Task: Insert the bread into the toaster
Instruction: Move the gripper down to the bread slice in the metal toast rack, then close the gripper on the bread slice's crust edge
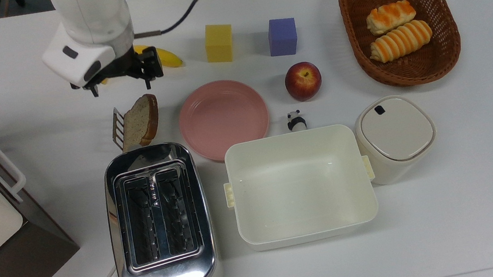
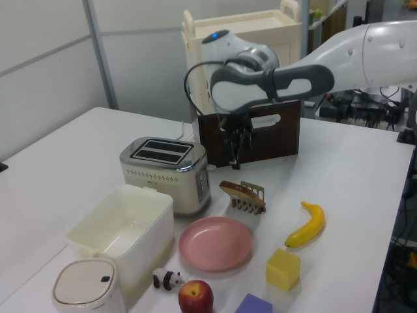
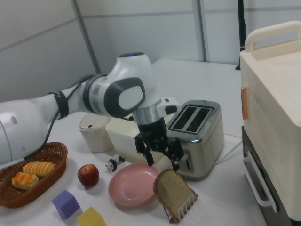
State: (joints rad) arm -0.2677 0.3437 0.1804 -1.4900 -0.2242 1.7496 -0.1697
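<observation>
Bread point(image 1: 140, 119) leans upright in its wire rack point(image 1: 117, 126) (edge offered for pinching) beside the toaster point(image 1: 160, 224), below the gripper point(image 1: 119, 82), spread wide and empty.

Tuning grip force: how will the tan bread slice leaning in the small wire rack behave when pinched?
The thin tan bread slice probably lifts easily and may flex or dent under a firm pinch. It leans tilted in the wire rack, so a push could tip it or drag the rack. The gripper hovers above, jaws open.
</observation>
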